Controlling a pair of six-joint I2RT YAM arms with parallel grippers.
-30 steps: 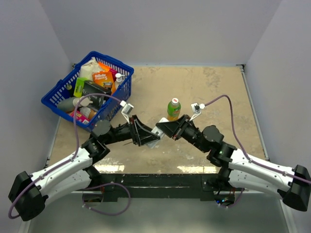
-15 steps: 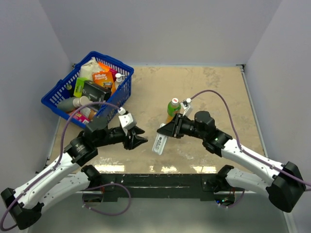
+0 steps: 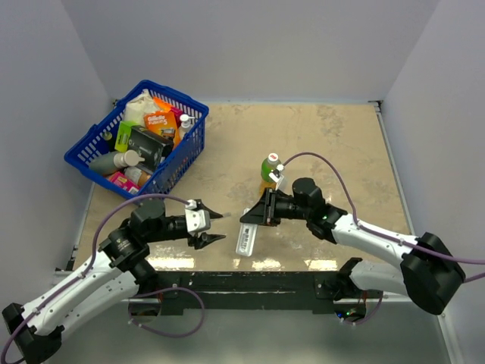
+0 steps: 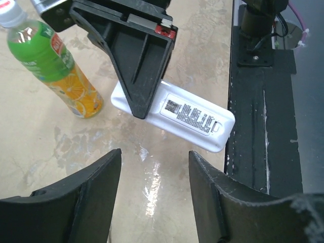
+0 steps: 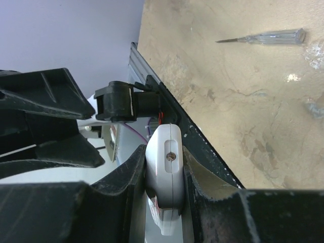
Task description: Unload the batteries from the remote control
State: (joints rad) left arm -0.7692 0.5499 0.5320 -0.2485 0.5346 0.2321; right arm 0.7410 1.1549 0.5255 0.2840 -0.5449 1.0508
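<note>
My right gripper (image 3: 256, 215) is shut on the remote control (image 3: 246, 236), a slim white bar held near the table's front edge. In the right wrist view the remote's end (image 5: 166, 169) sits clamped between the two fingers of the gripper (image 5: 163, 154). In the left wrist view the remote (image 4: 195, 115) shows its labelled back, with a right finger (image 4: 136, 66) over its far end. My left gripper (image 3: 214, 227) is open and empty, a short way left of the remote; in its own view it (image 4: 154, 158) stands apart from the remote. No batteries show in any view.
A green bottle (image 3: 270, 170) stands just behind the right gripper and also shows in the left wrist view (image 4: 53, 66). A blue basket (image 3: 193, 140) full of packets is at the back left. A small screwdriver with a clear handle lies on the table. The black front rail (image 4: 263, 101) is close by.
My left gripper has drawn back from the remote toward the near left and stands open. My right gripper has carried the remote nearer the front edge.
</note>
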